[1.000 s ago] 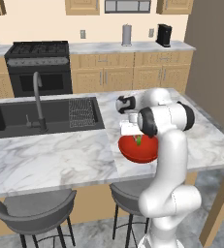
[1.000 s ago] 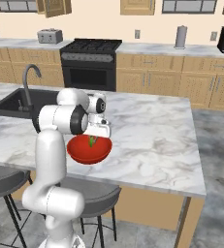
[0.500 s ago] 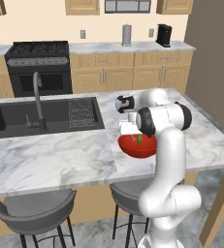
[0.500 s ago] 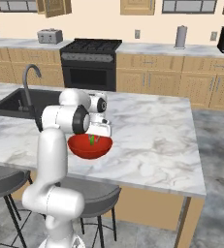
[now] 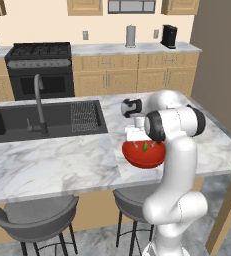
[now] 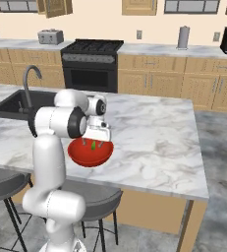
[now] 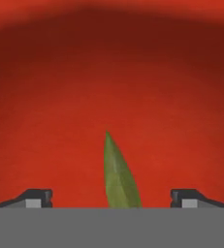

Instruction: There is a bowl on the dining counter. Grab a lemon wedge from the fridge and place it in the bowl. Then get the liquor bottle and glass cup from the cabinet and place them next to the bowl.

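Lemon wedge sits between the two fingertips of the claw, centred in the gap, touching neither; claw spread wide, pinching nothing. In the hand view the wedge reads as a thin yellow-green sliver, pointed at the top, its lower end cut off by the view's bottom. Behind it the inside of the bowl: smooth red, glossy, darker toward the upper rim (rim itself blurred).

From the base views the claw points down into the bowl, which rests on the table near its front edge, just in front of the arm's elbow. Wedge shows as a small green fleck inside the bowl, below the far rim, between the fingers; whether it rests on the bowl's bottom I cannot tell. Right base view gives the same: claw, wedge, bowl shallow, round, red.

Table is white-and-grey marble, long, flat, with a black sink and curved grey tap well left of the bowl. Grey round stools stand under the front edge, partly hidden by the arm. Part of the bowl's right side is covered by the white forearm in the left base view.
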{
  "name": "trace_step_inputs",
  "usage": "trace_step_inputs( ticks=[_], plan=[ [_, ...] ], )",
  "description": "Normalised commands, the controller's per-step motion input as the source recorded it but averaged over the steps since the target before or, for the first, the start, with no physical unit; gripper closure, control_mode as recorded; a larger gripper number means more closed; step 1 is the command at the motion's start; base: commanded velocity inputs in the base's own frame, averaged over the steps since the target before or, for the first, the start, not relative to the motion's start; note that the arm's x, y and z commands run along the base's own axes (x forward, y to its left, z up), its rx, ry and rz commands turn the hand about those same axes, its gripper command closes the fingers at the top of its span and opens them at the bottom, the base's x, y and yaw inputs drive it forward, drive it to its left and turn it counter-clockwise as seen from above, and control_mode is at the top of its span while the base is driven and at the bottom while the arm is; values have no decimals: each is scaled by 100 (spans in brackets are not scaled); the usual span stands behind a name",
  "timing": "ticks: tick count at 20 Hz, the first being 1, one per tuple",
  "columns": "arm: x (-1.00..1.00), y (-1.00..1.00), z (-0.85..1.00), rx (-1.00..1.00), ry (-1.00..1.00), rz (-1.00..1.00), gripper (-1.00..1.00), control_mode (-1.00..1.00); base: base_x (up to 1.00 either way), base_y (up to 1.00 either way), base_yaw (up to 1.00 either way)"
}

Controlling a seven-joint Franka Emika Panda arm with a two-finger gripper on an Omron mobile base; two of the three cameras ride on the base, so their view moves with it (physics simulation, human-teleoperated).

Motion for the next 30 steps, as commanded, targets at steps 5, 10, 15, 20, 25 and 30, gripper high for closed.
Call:
trace_step_inputs(
  ticks=[5, 10, 15, 20, 25, 30],
  plan=[
    [-63, 0, 52, 0, -10, 0, -100, -100, 0, 0, 0],
    [-61, 0, 67, 0, -15, 0, -100, -100, 0, 0, 0],
    [-76, 1, 64, 0, -18, 0, -100, -100, 0, 0, 0],
    [-80, 15, 60, 0, -19, 0, -100, -100, 0, 0, 0],
    [-88, 29, 62, 0, -19, 0, -100, -100, 0, 0, 0],
    [-95, 28, 59, 0, -22, 0, -100, -100, 0, 0, 0]
  ],
)
